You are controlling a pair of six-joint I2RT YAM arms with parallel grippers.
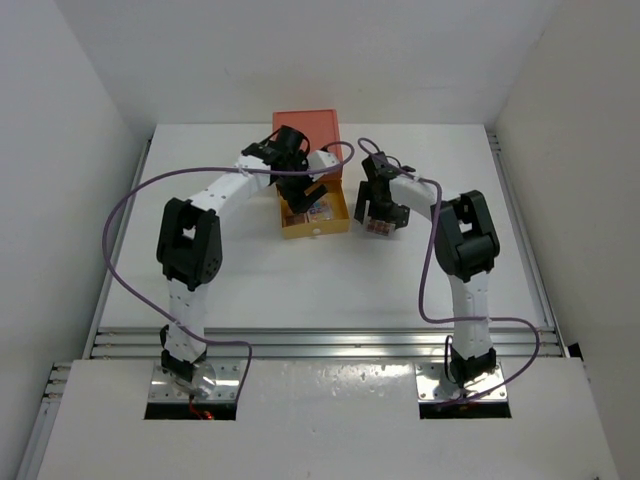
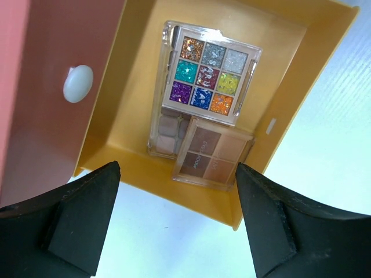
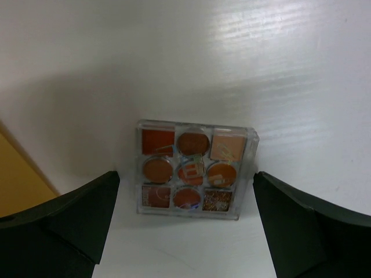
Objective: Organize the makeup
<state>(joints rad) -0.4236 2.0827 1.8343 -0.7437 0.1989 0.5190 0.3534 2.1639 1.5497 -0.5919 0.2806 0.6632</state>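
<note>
Palette (image 3: 194,169), orange, flat on table (image 3: 261,69) at frame centre beneath right gripper (image 3: 185,179), jaws spread wide: lower squarely, pinch opposite edges; left gripper (image 2: 177,171) likewise spread over yellow drawer (image 2: 290,98)

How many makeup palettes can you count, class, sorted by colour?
Multicoloured glitter palette: 1
Brown four-pan palette: 1
Pale beige palette, partly covered: 1
Orange-brown nine-pan palette: 1
Total: 4
</note>
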